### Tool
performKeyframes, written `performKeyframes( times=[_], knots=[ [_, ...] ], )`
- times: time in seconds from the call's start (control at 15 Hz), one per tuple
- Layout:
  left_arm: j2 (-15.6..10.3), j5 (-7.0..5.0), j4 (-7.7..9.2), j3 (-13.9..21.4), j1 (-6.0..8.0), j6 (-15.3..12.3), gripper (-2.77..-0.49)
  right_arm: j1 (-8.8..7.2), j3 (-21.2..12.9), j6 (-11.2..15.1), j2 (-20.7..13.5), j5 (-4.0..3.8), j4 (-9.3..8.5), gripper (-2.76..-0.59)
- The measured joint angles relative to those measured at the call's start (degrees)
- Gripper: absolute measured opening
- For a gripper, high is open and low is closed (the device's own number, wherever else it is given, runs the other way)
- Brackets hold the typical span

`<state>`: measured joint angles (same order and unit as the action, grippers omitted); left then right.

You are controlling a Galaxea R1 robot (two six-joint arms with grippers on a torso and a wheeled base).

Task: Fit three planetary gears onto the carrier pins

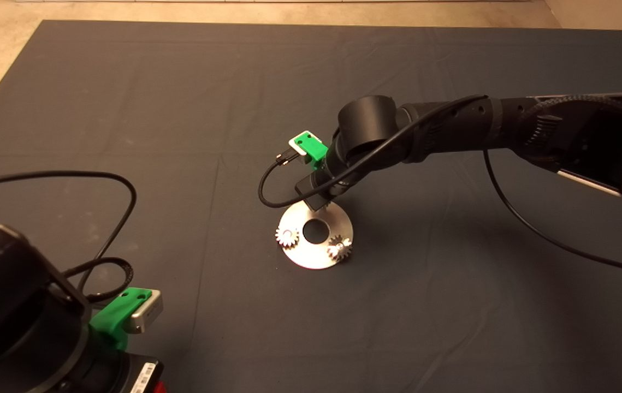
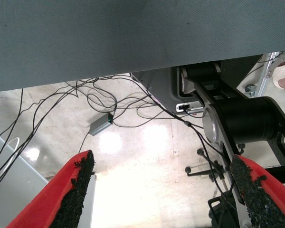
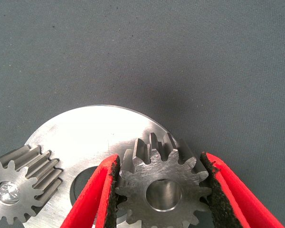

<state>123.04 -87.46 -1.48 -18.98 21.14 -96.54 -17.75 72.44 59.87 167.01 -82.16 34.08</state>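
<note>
The round shiny disc lies mid-mat, and its carrier pins stand inside the gears. Two planetary gears sit on pins at its left and near-right. My right gripper hovers over the disc's far edge, shut on a third gear whose teeth touch both black pads. Its bore faces the camera, and I cannot tell whether a pin is in it. Beside it, a seated gear shows a pin tip in its centre. My left gripper waits open at the mat's lower left.
The right arm reaches in from the right, with a black cable looping left of its wrist. Another cable trails on the mat near the left arm. The left wrist view shows floor, cables and the robot's base beyond the mat edge.
</note>
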Motion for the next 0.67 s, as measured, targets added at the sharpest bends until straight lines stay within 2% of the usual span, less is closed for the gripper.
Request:
performKeyframes(
  times=[0.67],
  knots=[
    [0.02, 0.00, 0.02, 0.00, 0.00, 0.02, -1.22, 0.00, 0.07, 0.00, -0.24, -0.35, 0.00, -2.26]
  ],
)
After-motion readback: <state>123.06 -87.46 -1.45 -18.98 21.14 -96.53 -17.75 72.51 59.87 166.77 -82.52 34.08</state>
